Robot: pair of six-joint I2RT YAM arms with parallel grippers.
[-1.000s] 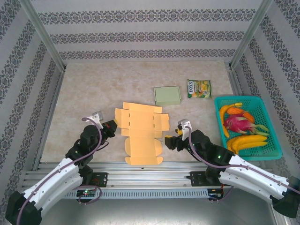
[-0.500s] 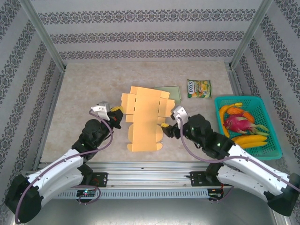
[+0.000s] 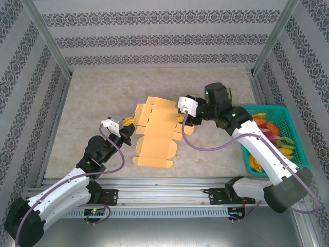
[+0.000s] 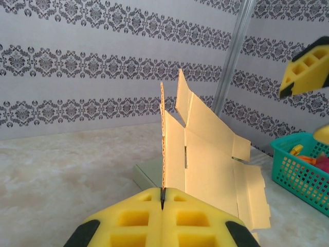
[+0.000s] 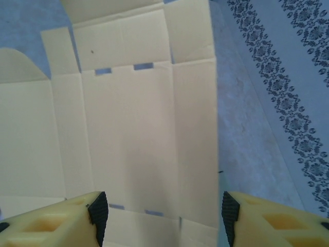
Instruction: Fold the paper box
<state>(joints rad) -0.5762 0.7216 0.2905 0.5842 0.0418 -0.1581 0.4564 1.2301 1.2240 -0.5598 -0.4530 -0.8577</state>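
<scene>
Box (image 3: 154, 135) tilted up; basket (image 3: 272, 107) at its 3 o'clock.
Left gripper (image 4: 162, 194) clamps box edge; right gripper (image 5: 164, 208) spread above it, arm crossing basket.

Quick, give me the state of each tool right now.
Left tool: shut, clamping an edge of the paper box.
Right tool: open, jaws apart over the box, gripping nothing.
</scene>
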